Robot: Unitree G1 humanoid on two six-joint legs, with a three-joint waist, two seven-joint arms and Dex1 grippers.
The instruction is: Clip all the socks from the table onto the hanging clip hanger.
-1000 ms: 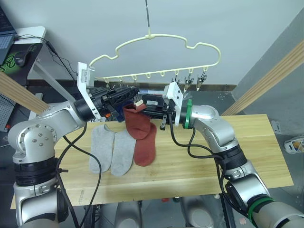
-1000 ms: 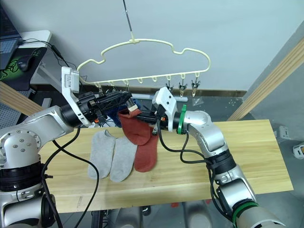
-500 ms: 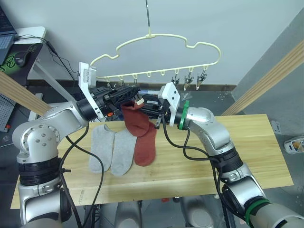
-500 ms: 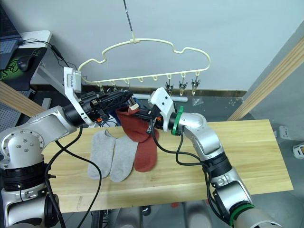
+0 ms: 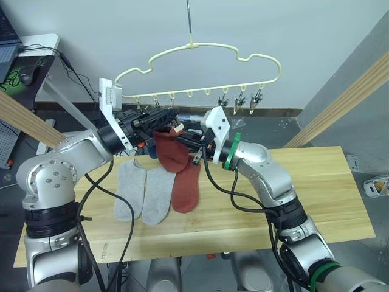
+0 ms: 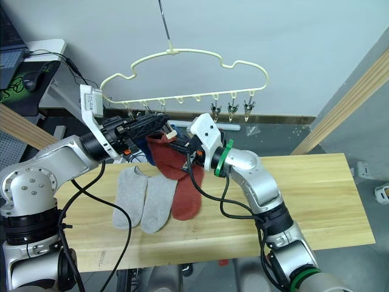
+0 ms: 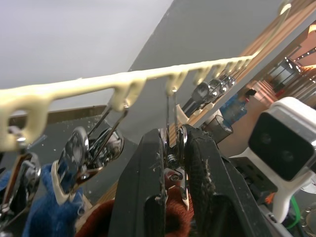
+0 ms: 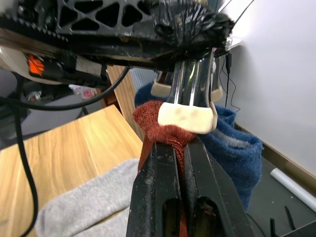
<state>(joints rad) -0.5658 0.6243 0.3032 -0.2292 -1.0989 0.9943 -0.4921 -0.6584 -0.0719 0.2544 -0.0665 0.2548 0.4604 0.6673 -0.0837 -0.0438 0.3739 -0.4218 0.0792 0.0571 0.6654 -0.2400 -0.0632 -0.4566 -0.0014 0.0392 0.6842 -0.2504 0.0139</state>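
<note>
The pale yellow clip hanger [image 5: 209, 44] hangs on its metal hook above the table [image 5: 316, 201]. My left gripper [image 5: 172, 117] is shut on one silver clip [image 7: 172, 148] in the hanger's row. My right gripper [image 5: 184, 137] is shut on the cuff of a red sock [image 5: 172, 153] and holds it directly under that clip's cream tips [image 8: 187, 117]. The sock's foot dangles above the table. A second red sock [image 5: 187, 188] and two light grey socks [image 5: 130, 185] lie side by side on the wood. A blue sock [image 8: 232, 143] hangs just behind the clip.
Three free silver clips [image 5: 243, 102] hang at the hanger's right end. Slanted wooden posts stand at the right [image 5: 346, 103] and left [image 5: 24, 118]. A small white desk with a mouse [image 5: 27, 74] sits at the far left. Black cables loop below both arms.
My right gripper has carried the red sock to the left, bringing its cuff against the clip held by my left gripper. The left arm has barely moved.
</note>
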